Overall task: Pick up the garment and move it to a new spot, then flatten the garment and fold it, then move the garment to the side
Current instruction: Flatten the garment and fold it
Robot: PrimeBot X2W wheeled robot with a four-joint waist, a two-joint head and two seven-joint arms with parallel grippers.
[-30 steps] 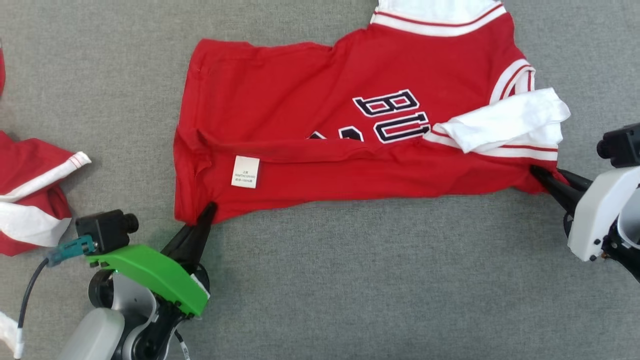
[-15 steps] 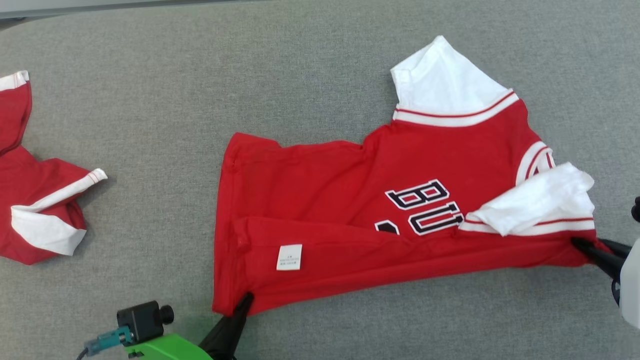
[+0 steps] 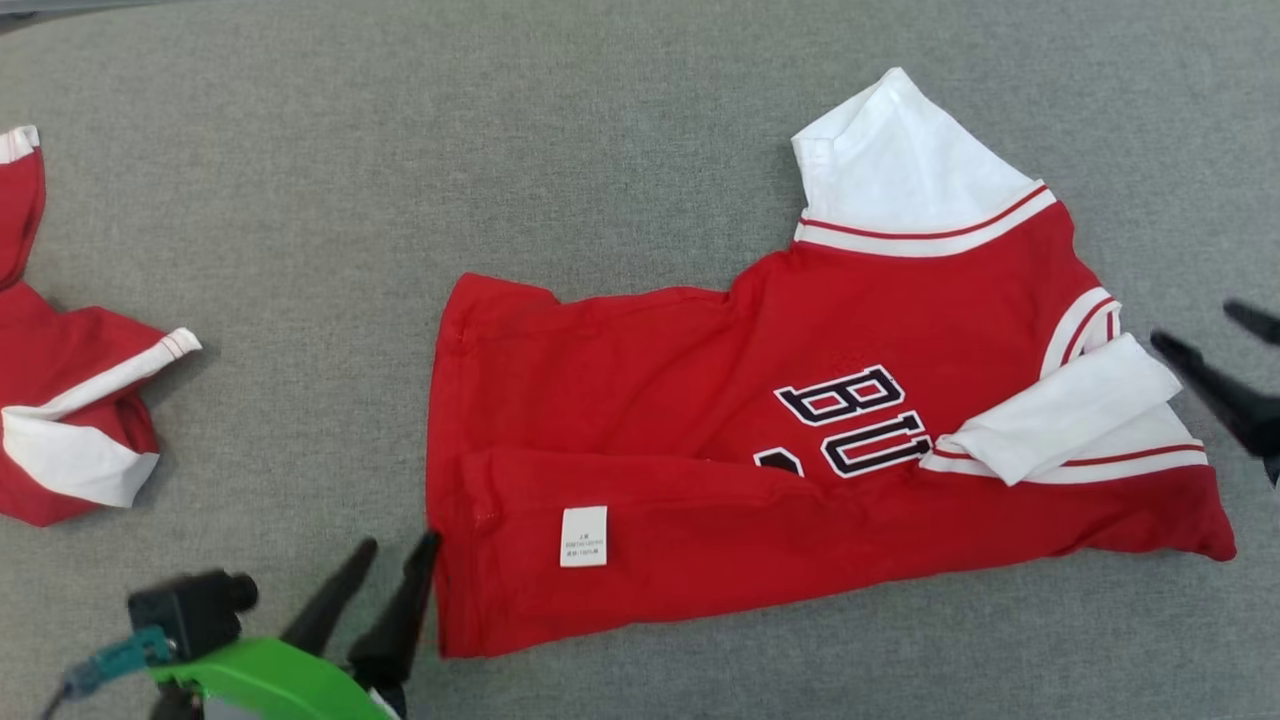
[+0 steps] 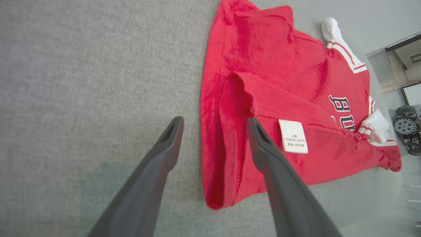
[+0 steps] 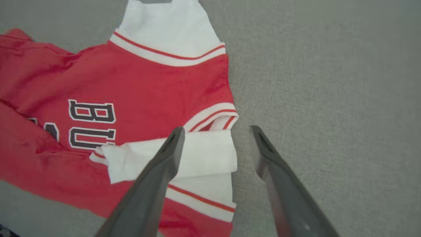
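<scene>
Left gripper (image 3: 399, 541) is being held wide, gripping nothing, with one fingertip just beside the hem corner of the red fabric jersey with white sleeves (image 3: 700, 400). Jersey is being supported flat by the grey woven surface (image 3: 500, 150), long axis left-right, near edge doubled over the front. Right gripper (image 3: 1197, 324) is also being held wide and empty, just beside the folded white sleeve (image 3: 1060, 420). Left is being judged nearer.

1. Two red-white garments: the garment (image 3: 650, 400) at centre, a second garment (image 3: 70, 400) at 9 o'clock.
2. Two grippers: left gripper (image 3: 399, 542) at 7 o'clock, right gripper (image 3: 1196, 323) at 3 o'clock.
3. One white label (image 3: 583, 536).
</scene>
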